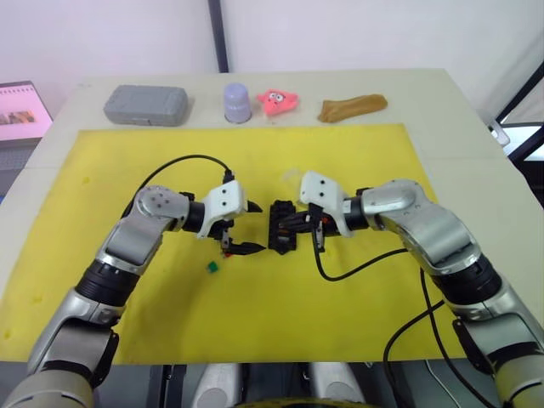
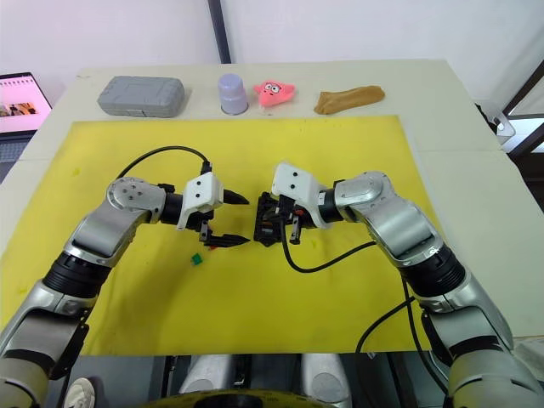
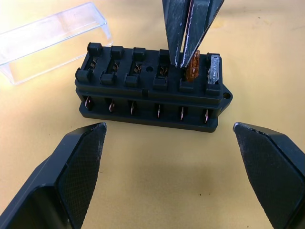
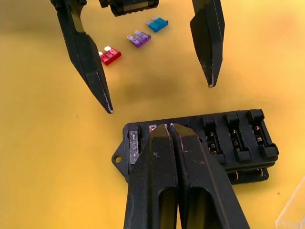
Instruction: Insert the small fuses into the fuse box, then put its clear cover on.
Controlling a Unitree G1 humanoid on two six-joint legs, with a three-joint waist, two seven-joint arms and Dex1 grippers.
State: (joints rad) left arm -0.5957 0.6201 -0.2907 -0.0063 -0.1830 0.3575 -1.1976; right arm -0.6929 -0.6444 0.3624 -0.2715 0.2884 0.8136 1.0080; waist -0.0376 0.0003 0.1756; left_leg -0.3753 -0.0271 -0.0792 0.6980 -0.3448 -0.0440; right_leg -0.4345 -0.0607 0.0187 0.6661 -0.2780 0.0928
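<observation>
The black fuse box [image 1: 280, 228] lies mid-mat on the yellow mat [image 1: 255, 331]. My right gripper [image 3: 183, 62] is shut, its tips against an amber fuse [image 3: 193, 72] standing in the box's second slot, beside a grey fuse [image 3: 213, 71] seated in the end slot. To the left of the box my left gripper [image 1: 257, 228] is open, empty, its fingertips pointing at the box's side. The clear cover [image 3: 47, 40] lies just behind the box. Red [image 4: 109, 56], purple [image 4: 139, 39] and teal [image 4: 157, 24] fuses lie loose on the mat beneath the left gripper. A green fuse [image 1: 211, 267] lies nearer me.
Along the table's far edge stand a grey rounded case [image 1: 145, 104], a lavender cup [image 1: 236, 100], a pink toy [image 1: 277, 99] and a brown lump [image 1: 352, 106]. A laptop [image 1: 21, 110] sits off the table's left. Black cables [image 1: 374, 263] trail from both wrists.
</observation>
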